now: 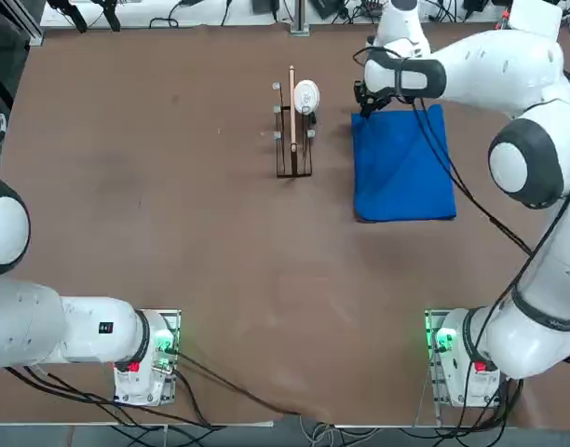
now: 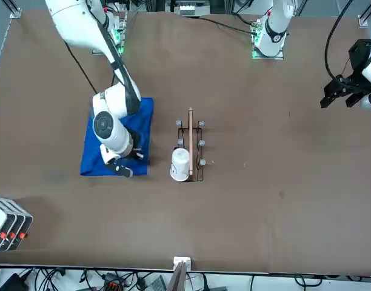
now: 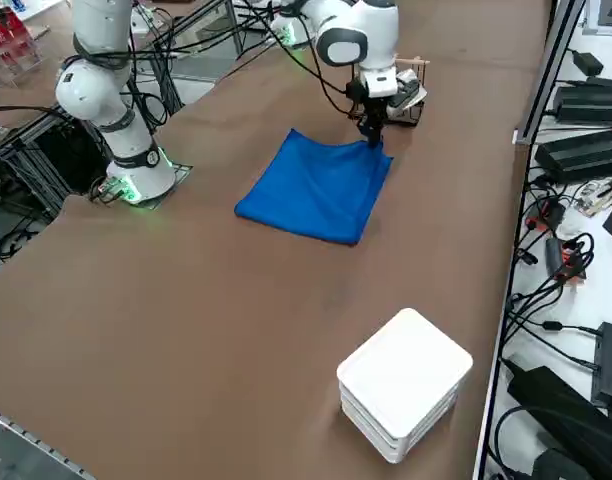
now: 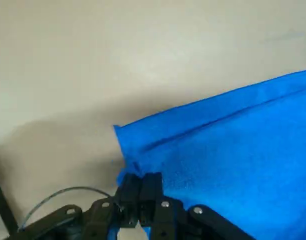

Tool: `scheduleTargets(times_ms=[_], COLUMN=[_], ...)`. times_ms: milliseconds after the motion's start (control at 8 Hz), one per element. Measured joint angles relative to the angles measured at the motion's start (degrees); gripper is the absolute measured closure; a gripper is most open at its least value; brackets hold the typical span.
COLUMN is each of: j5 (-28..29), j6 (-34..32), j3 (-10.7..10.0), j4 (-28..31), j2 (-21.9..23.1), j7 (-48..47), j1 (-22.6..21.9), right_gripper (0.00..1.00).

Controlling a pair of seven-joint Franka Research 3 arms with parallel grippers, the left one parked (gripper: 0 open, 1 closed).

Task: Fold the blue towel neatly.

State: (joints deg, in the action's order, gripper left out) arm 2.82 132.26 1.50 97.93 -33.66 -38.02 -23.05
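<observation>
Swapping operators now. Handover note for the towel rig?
Right tool: shut on a corner of the blue towel, at the towel's far end next to the wooden rack.
Towel: lies on the table as a layered rectangle, at least one fold in; pinched corner slightly lifted.
A white cup sits at the rack, clear of the towel.
Left: lay the held corner down, release, check that edges line up.

Plain royal-blue towel (image 1: 402, 168), brown table (image 1: 173, 233)

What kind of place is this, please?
Probably a robotics lab: two robot arms bolted to a brown table, cables and equipment along its edges, and the right gripper, jaws shut, pinching a blue towel.
</observation>
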Motion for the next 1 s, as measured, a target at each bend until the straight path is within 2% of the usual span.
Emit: scheduleTargets(times_ms=[1000], j5=[-0.36], j6=[1.29], j3=[-0.06], j4=[-6.32], j2=[-4.89], j7=[0.00], j1=[-1.12], right_gripper=[0.98])
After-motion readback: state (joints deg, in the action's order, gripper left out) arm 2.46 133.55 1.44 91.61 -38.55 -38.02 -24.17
